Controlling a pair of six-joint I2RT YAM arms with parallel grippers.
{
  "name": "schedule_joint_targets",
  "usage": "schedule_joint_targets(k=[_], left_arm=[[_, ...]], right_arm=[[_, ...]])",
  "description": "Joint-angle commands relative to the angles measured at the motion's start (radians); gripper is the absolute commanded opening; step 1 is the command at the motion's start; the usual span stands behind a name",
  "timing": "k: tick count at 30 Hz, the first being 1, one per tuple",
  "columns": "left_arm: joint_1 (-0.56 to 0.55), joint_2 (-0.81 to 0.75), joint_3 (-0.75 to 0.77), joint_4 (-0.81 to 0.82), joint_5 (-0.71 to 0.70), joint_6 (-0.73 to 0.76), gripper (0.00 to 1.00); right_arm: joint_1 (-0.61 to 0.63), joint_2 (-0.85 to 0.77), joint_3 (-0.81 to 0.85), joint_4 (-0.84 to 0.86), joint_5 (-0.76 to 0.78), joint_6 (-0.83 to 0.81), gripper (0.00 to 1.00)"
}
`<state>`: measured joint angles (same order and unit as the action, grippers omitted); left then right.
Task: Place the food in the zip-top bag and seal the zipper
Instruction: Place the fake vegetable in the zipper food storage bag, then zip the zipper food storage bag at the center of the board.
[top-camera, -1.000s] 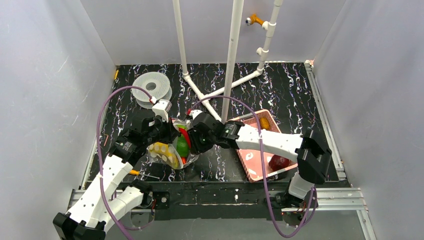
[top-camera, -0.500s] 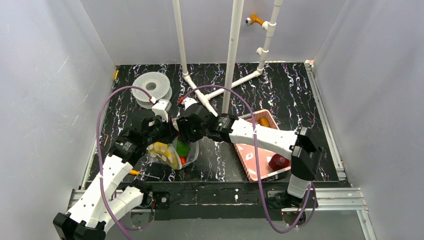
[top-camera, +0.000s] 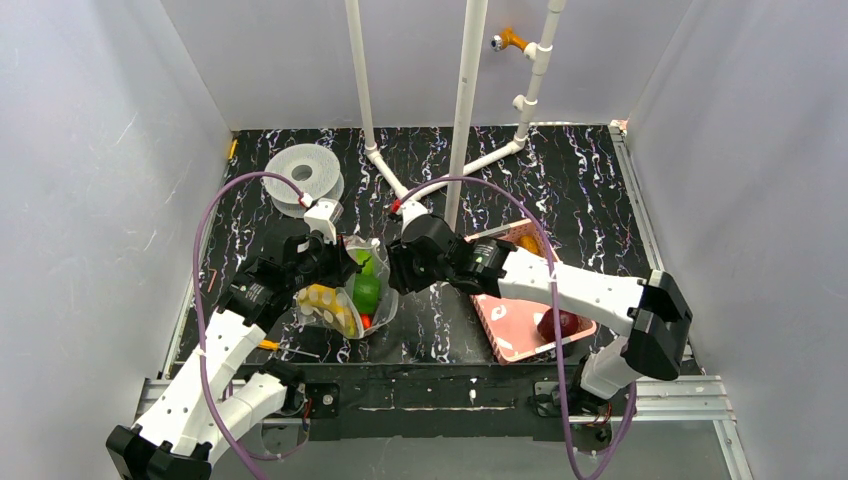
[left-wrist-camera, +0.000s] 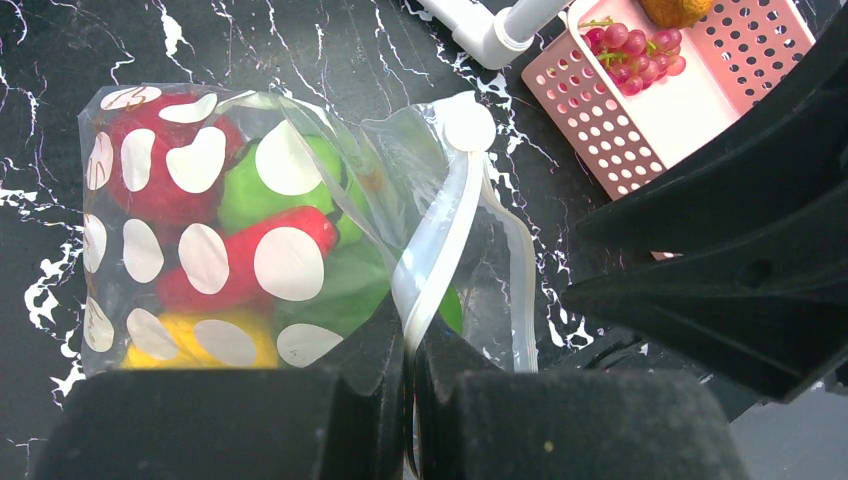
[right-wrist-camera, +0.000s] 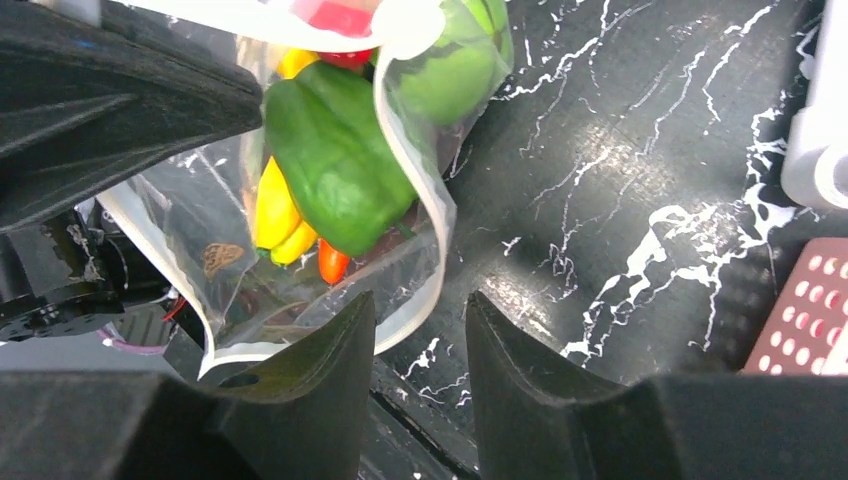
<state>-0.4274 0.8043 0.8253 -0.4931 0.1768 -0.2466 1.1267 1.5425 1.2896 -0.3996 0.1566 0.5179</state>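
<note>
The tabletop is viewed whole from high above and behind the arm bases, facing down and forward. From the left wrist, the bag is viewed closely, downward past the left pincer, with the basket at upper right. From the right wrist, the bag is viewed closer still, past the right pincer. The bag is shared by all three views.

I'm running a lab test cell: plain grey panel walls box in a black white-veined tabletop, white plastic pipe frame towards the far edge, aluminium rail along the near edge.
</note>
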Motion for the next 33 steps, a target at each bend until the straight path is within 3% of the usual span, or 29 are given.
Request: schedule_joint_targets(k=[1,12,14,17,33], left_arm=[[-0.002,-0.004,-0.008,0.027,0.01,0.004,0.0],[-0.002,0.006,-0.014,0.033,0.013,0.004,0.0],[-0.002,0.008,-0.014,0.033,0.012,0.005,0.0],[-0.002,0.005,-0.018,0.034,0.002,-0.006,0.0],[-0.037,0.021,0.041,0.001,0.193,-0.239,0.0]], right_arm=[[-0.027,-0.015,-0.04,0.075,0.023,0.007,0.45],[-0.044,0.104,0.037,0.166,-0.042,0.027,0.4],[-0.046,0.113,0.042,0.172,-0.025,0.039,0.31],[-0.054,0.108,0.063,0.144,-0.012,0.095,0.01],[-0.058,-0.121,-0.132,0.237,-0.143,0.608,0.01]])
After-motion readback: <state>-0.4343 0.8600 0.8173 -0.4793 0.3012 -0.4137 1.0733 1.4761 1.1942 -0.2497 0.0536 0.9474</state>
